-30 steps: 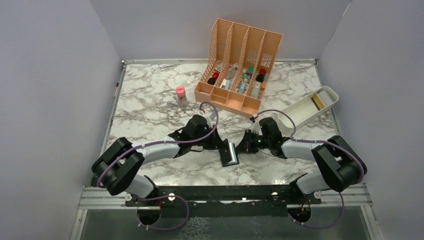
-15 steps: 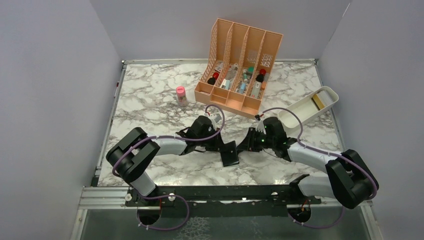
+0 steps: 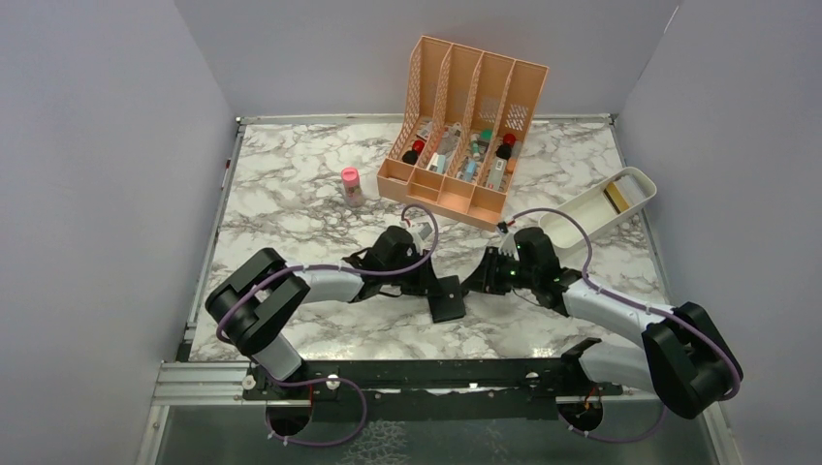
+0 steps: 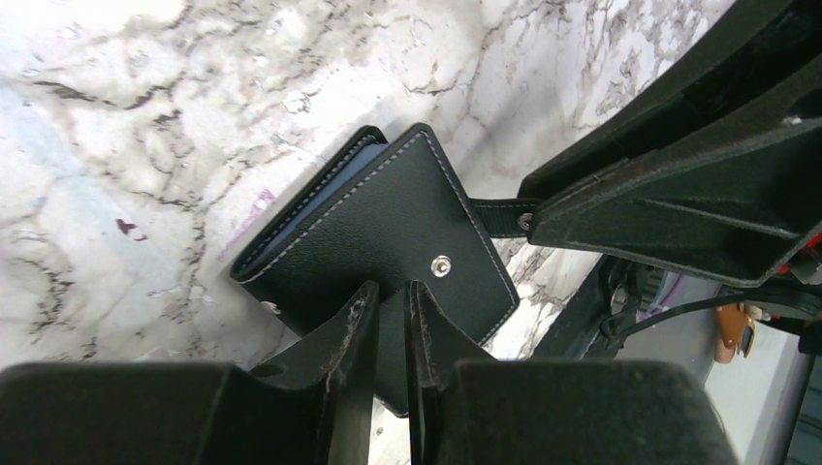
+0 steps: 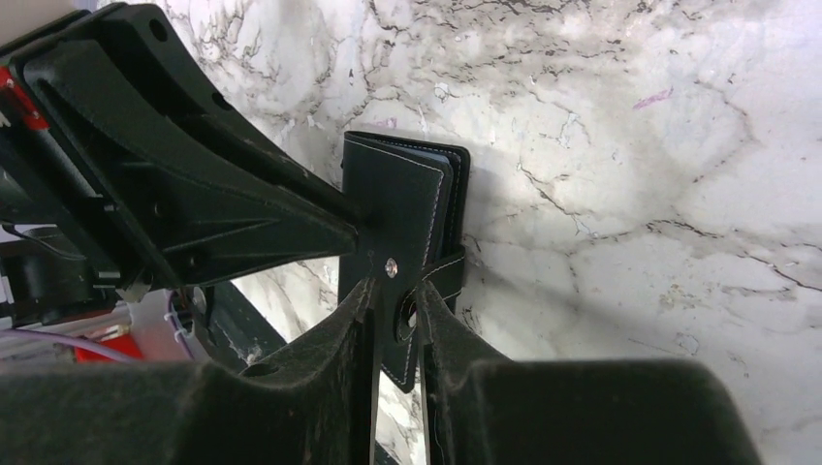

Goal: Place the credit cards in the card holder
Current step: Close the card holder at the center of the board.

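While the card holder [image 4: 388, 223] lies folded between the left end effector [image 4: 388, 295] and right end effector [image 5: 395, 291], no card is seen loaded; gold card [image 3: 616, 197] left in tray [image 3: 580, 219].

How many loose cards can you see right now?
1: a gold card in the white tray, far right. More may lie under it or inside the folded card holder.

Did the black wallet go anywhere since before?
No. The wallet sits at the same spot below the orange organiser, though its grey inside no longer shows.
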Motion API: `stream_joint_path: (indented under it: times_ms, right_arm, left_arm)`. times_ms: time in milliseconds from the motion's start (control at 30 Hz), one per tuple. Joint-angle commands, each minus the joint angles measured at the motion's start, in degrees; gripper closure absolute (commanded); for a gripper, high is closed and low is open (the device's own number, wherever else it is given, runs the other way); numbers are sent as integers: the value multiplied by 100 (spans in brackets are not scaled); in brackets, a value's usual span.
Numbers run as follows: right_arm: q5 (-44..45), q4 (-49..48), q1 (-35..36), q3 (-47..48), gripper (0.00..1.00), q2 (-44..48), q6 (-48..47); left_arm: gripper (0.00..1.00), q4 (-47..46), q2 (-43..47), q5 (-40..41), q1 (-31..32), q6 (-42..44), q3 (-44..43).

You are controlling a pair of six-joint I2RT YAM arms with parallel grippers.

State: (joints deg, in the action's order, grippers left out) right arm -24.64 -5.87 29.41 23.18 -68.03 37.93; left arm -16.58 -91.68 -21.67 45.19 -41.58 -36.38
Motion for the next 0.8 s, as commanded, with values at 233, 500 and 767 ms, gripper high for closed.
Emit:
stream_joint_path:
  times_ms: [233, 500, 767]
  right_arm:
    - [-189, -65, 21, -169, 82, 64, 80]
    - [-813, -327, 21, -183, 74, 56, 202]
    - [-742, -183, 17, -174, 82, 98, 133]
  left_arm:
    - [80, 110, -256, 23, 217, -25, -62]
    - [80, 372, -270, 451, 290, 142, -24]
    - [76, 581, 302, 733, 335, 60, 88]
